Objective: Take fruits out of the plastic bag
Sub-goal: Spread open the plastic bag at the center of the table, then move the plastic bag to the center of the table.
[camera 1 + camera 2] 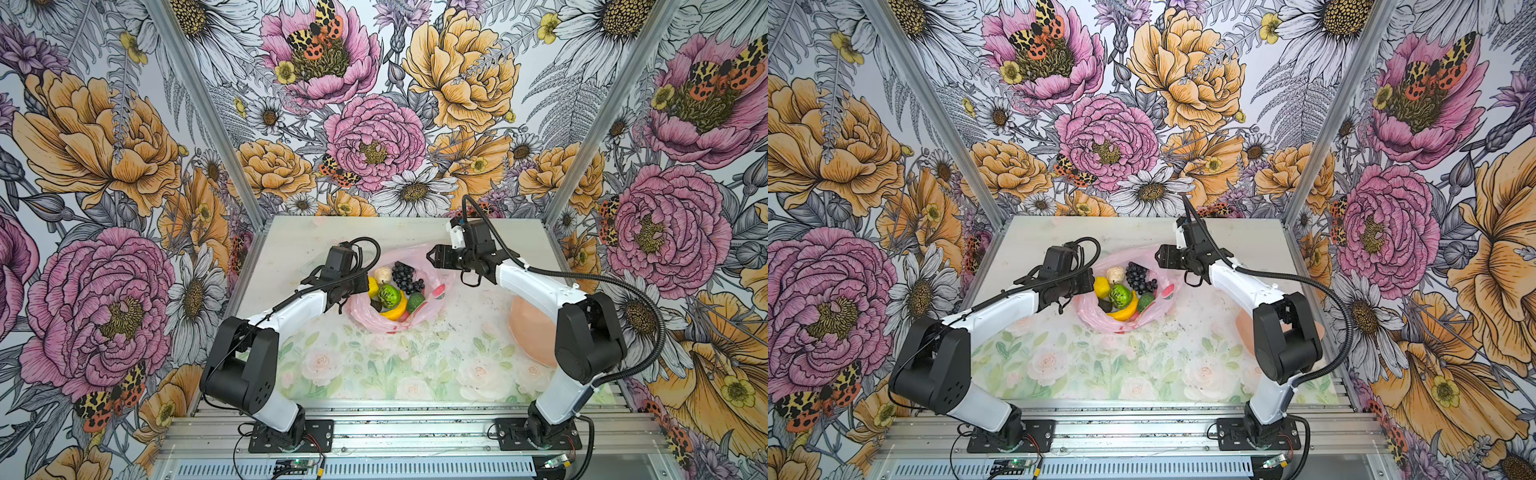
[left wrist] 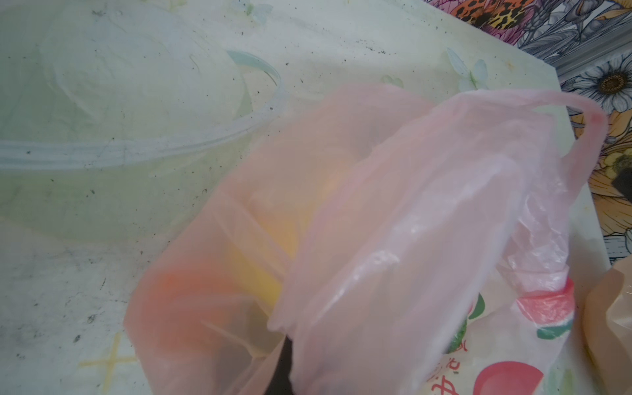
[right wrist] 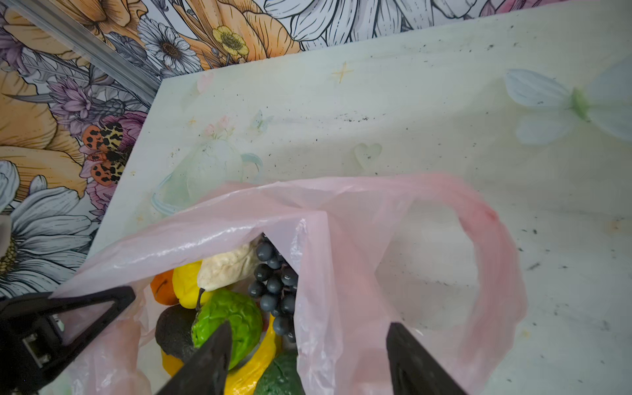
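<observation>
right gripper [image 3: 309,325] – jaws wide, empty, over the bag [image 3: 342,273] | left gripper [image 3: 116,299] – we read it pinched on the bag's rim | fruits [image 1: 390,291] piled inside the bag, mid-table | step: still opening the bag; next we need to pinch the right rim and spread the film

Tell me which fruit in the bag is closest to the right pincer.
The dark grape bunch, the only cluster of small balls; it lies on the right pincer's side of the pile, the lemon and banana farther off.
</observation>
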`<state>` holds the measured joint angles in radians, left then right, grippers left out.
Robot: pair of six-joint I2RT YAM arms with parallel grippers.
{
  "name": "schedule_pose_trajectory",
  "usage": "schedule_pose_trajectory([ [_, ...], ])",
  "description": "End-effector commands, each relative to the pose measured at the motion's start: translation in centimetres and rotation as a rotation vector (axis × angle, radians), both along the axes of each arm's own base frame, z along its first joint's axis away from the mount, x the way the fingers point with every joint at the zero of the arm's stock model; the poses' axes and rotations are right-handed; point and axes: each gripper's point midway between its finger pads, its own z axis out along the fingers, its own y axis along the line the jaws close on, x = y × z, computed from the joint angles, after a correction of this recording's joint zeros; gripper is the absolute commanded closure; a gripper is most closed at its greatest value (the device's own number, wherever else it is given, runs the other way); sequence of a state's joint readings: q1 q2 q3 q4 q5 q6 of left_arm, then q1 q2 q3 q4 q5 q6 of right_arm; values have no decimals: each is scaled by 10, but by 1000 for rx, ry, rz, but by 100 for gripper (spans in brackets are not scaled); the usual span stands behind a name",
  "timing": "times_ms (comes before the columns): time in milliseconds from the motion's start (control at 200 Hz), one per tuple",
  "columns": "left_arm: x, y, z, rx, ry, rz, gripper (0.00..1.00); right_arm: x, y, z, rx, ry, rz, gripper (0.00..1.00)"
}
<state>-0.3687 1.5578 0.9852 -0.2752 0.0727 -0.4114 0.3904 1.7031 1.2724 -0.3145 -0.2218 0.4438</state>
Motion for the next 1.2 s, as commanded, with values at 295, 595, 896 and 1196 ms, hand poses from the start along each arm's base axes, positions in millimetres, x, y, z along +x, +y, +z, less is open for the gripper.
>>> schedule_pose_trajectory([
  [295,-5,-1,-11,57,32,1,100,-49,-5,-83,-184,170,-90,35],
  [595,-22,25,-32,72,79,75,100,-82,-27,-115,-249,236,-88,84],
  [896,-12,77,-25,-4,54,265,100,-25,44,-87,-135,139,69,100],
  [1196,-25,136,3,-21,-41,448,100,25,132,-75,-34,74,202,100],
])
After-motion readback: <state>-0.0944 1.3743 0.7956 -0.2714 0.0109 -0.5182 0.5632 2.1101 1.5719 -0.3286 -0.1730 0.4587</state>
